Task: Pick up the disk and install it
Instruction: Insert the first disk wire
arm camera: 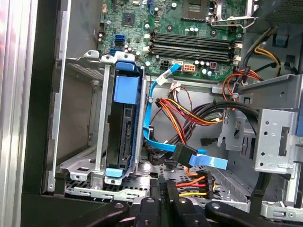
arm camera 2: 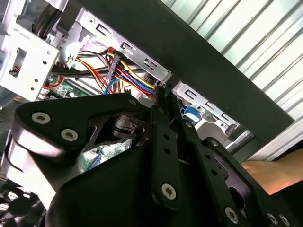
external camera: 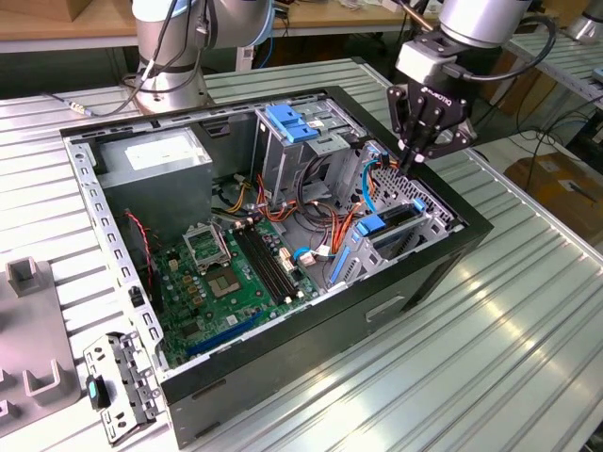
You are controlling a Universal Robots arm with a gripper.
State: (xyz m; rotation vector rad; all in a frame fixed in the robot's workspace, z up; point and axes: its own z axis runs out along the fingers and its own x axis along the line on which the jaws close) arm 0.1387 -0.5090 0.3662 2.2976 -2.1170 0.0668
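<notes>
A grey fixture block (external camera: 33, 330) and a loose perforated bracket (external camera: 118, 384) lay nearest the camera on the ribbed metal table (external camera: 490, 348) in the exterior view, beside the open black computer case (external camera: 377, 297). Inside the case, the green motherboard (external camera: 231, 278) covered part of the floor, with a grey power-supply box (external camera: 155, 160) at the far corner. Toward the exterior view's right, the disk (external camera: 386, 231) stood on edge in its metal bay, blue side rail uppermost; in the first wrist view the disk (arm camera: 125, 127) sat seated between the bay's walls, a blue data cable (arm camera: 161, 132) looping just beside it. Above that bay, the gripper (external camera: 415, 160) stood still, its black fingers (arm camera 2: 163, 142) closed on something thin at the case's edge. Farther back rose a tall metal cage (external camera: 287, 141) with a blue top.
</notes>
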